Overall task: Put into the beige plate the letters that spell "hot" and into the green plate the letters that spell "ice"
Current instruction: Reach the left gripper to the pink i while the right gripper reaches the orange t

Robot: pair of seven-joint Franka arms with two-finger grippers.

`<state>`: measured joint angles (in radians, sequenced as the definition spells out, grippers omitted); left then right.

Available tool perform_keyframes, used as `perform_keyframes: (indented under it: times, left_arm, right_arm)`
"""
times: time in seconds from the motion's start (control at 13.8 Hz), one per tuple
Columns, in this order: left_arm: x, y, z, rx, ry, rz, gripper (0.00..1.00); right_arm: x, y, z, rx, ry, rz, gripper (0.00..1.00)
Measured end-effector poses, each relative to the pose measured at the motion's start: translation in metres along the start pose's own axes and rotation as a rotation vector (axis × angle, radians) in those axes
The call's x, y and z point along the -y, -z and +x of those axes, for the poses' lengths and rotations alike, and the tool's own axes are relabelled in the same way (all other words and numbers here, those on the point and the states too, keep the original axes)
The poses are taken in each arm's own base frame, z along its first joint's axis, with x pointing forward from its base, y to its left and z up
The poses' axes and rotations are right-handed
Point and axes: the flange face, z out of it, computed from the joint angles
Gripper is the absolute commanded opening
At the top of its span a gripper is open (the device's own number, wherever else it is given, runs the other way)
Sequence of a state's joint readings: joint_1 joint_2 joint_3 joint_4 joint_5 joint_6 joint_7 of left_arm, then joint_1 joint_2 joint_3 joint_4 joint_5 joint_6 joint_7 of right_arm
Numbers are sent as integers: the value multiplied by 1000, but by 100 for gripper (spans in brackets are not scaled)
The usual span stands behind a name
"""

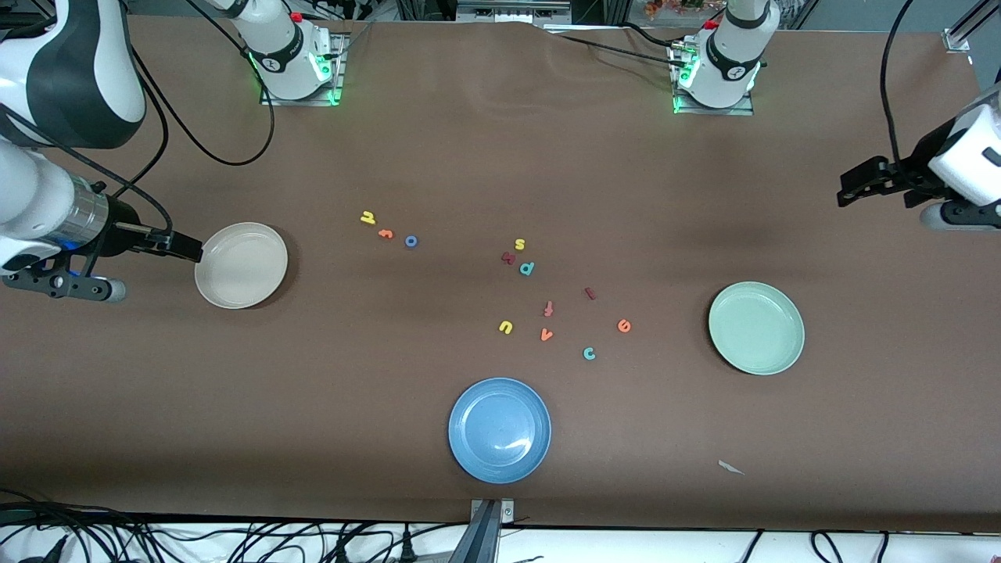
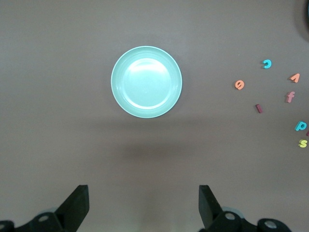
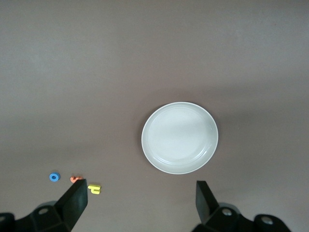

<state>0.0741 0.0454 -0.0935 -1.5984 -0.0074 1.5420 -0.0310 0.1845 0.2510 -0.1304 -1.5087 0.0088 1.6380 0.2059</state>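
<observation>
Black left pincer (image 2: 143,208) and right pincer (image 3: 140,205) gape wide, empty.

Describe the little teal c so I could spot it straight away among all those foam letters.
Start at the blue plate, the plate nearest the front camera. Just farther from the camera, toward the green plate, lies the teal c. It is the teal letter closest to the blue plate; the other teal letter, a p, has a stem.

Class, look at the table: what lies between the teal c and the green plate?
An orange letter lies between the teal c and the green plate, shown in the front view.
</observation>
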Motion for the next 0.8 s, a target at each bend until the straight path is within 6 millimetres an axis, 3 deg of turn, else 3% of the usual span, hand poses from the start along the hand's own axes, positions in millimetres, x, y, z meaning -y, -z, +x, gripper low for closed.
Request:
perform_keyframes:
  times: [0.43, 0.8]
  left_arm:
    - [-73, -42, 26, 6, 24, -11, 100]
    - [-117, -86, 51, 2, 78, -42, 100]
  right_arm:
    - [0, -1, -1, 2, 0, 0, 99]
    - [0, -2, -5, 9, 2, 1, 99]
